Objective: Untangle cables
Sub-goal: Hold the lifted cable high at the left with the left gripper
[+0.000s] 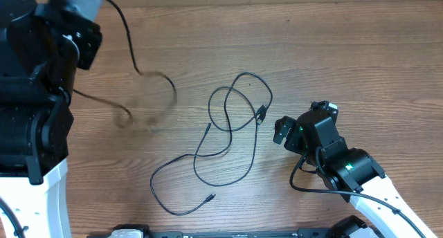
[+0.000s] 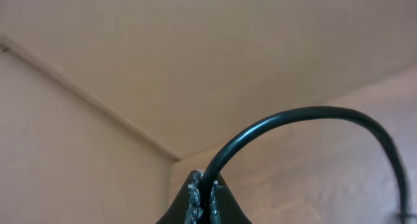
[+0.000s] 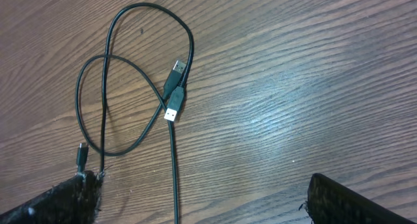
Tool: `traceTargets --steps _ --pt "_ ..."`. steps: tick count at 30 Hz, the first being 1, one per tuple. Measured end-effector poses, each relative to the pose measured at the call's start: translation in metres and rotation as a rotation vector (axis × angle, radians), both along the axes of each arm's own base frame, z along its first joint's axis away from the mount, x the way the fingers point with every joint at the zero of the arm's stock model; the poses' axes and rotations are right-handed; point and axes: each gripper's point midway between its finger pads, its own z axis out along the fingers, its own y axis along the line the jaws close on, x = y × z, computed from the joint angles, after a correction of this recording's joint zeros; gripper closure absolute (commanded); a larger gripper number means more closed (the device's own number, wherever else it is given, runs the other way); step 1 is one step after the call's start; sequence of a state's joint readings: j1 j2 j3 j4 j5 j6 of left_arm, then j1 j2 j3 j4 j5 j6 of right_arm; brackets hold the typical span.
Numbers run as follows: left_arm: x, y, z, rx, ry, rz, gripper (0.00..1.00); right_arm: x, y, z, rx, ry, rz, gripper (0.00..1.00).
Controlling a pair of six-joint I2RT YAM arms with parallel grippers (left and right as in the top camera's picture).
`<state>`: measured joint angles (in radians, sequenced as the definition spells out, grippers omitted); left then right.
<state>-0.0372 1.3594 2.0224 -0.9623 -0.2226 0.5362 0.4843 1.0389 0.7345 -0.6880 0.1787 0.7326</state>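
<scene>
L gripper (image 2: pixel 205 196) is pinched tight on one cable (image 2: pixel 306 113), held up at far left. R gripper (image 3: pixel 202 201) is spread wide over the table (image 1: pixel 346 51), near two plugs (image 3: pixel 174 90) lying side by side. Loose cable loops (image 1: pixel 232 138) cross mid-table.

No legible text, label, brand, number or sign in overhead or either wrist view, none recorded.

Wooden table (image 1: pixel 332 51), brown, horizontal grain, a few small dark specks. Pale glare on the wood in right wrist view. In left wrist view, plain beige panels (image 2: pixel 195 55) meeting at a corner, thin seam (image 2: pixel 85 96) running diagonally down to it.
</scene>
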Motion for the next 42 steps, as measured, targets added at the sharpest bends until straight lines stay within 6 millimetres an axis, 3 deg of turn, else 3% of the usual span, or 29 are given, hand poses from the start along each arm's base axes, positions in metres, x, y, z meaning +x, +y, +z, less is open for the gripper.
traceTargets --steps 10,15,22,34,42 --pt "0.013 -0.029 0.019 -0.245 -0.108 -0.112 0.96 0.001 0.0 0.001 0.002 -0.004 0.0 0.0" --pt "0.033 -0.035 0.017 -0.327 -0.124 -0.121 0.96 0.001 0.0 0.001 0.002 -0.004 0.001 0.0" --pt "0.08 -0.039 0.012 -0.389 -0.167 -0.127 0.96 -0.001 0.0 0.0 -0.001 0.003 0.0 0.0" --pt "0.176 -0.043 -0.021 -0.556 -0.245 -0.111 0.96 -0.001 0.0 -0.001 -0.002 0.004 0.0 0.0" --pt "0.225 -0.073 -0.043 -0.773 -0.27 -0.252 0.96 -0.001 0.0 -0.001 -0.002 0.003 0.0 0.0"
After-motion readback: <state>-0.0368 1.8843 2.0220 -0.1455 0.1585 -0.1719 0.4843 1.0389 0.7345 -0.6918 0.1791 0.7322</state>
